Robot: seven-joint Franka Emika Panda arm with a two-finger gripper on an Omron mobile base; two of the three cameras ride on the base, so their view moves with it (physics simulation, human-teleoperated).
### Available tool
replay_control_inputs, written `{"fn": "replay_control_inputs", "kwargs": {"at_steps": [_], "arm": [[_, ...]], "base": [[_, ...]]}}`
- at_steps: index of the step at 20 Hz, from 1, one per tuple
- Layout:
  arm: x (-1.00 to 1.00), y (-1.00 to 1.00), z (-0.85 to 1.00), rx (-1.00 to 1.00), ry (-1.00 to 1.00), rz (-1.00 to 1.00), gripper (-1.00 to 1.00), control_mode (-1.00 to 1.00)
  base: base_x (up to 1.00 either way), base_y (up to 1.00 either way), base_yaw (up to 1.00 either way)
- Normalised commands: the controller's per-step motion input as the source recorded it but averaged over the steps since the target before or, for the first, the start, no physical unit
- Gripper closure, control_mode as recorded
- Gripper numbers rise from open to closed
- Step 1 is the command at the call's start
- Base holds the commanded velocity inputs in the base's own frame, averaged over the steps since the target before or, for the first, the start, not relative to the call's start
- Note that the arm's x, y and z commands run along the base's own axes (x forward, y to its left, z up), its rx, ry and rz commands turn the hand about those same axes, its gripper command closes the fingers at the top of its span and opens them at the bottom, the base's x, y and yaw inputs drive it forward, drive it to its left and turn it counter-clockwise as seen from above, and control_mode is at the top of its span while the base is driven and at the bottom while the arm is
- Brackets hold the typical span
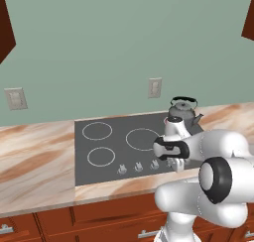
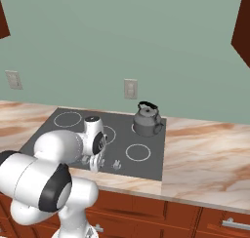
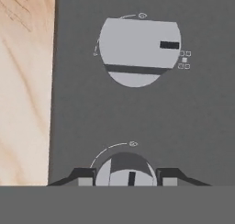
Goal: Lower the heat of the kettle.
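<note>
While hand (image 3: 125, 178) straddles round grey knob (image 3: 125, 171), squat metallic kettle (image 2: 147, 120) sits.

Both base views share the cooktop (image 1: 124, 151); hand view hugs it.

Sage-green wall (image 1: 99, 47) with outlets (image 1: 155, 88) — marble counter (image 2: 205, 154), reddish wood cabinets (image 1: 99, 216) below.

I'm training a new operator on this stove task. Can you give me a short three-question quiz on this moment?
1. True or false: the kettle sits on a rear burner of the cooktop.
2. In the hand view, the gripper has its fingertips on either side of: A) a knob B) the kettle's handle C) a wall outlet.
3. Fill in: the counter around the cooktop looks like ____.

Key: 1 true; 2 A; 3 marbled stone.
</note>
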Motion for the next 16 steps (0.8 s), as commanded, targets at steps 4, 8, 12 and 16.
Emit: {"fn": "replay_control_inputs", "kwargs": {"at_steps": [4, 8, 12, 16], "arm": [[-0.03, 0.0, -0.02, 0.0, 0.02, -0.25, 1.0, -1.0], [-0.03, 0.0, -0.02, 0.0, 0.02, -0.25, 1.0, -1.0], [-0.02, 0.0, -0.04, 0.0, 0.03, -0.25, 1.0, -1.0], [-0.03, 0.0, -0.04, 0.0, 0.02, -0.25, 1.0, -1.0]], "base": [[0.0, 0.0, 0.0], [0.0, 0.0, 0.0], [0.0, 0.0, 0.0], [0.0, 0.0, 0.0]]}}
